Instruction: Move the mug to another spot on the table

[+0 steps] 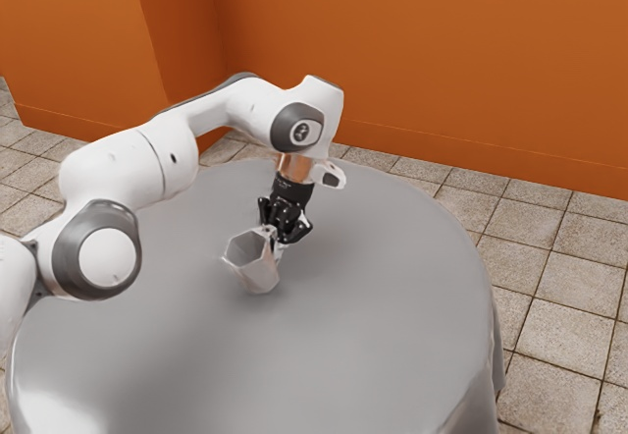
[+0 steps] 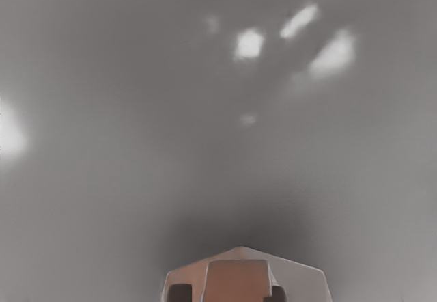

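A pale grey faceted mug (image 1: pixel 250 260) sits near the middle of the round grey table (image 1: pixel 392 316), tipped so its mouth faces the exterior view's upper left. My black gripper (image 1: pixel 277 232) comes down from above onto the mug's upper right edge and is shut on that part. In the wrist view the mug (image 2: pixel 242 278) is a clear-edged orange-brown and grey shape just under my hand, with a dark shadow on the table (image 2: pixel 205 111) around it. I cannot tell whether the mug's base touches the table or hangs slightly above it.
The grey tabletop stretches wide on all sides of the mug, with its rounded edge (image 1: pixel 488 297) toward the exterior view's right. Beyond it lie a tiled floor (image 1: pixel 569 267) and orange walls (image 1: pixel 442 51). My white arm (image 1: pixel 147 169) spans the table's left side.
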You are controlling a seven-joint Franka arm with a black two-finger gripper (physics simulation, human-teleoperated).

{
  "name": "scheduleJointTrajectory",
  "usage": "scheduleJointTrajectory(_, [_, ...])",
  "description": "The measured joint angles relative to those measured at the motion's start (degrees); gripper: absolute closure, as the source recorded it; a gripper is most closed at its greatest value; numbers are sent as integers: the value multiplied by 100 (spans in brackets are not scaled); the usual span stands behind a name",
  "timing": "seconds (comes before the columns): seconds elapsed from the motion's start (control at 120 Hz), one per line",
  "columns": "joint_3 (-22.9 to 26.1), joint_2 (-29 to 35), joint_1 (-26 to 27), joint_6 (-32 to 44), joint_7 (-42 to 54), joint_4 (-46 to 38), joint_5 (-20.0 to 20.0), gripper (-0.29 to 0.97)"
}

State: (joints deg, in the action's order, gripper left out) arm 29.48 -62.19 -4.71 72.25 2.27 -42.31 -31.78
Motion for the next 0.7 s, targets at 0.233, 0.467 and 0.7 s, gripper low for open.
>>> scheduleJointTrajectory(0.233, [117,-90,1,384,-200,0,-130,74])
scheduleJointTrajectory(0.467, [113,-120,-36,685,-350,-20,-85,58])
scheduleJointTrajectory(0.7, [89,-115,-64,893,-486,-41,-20,42])
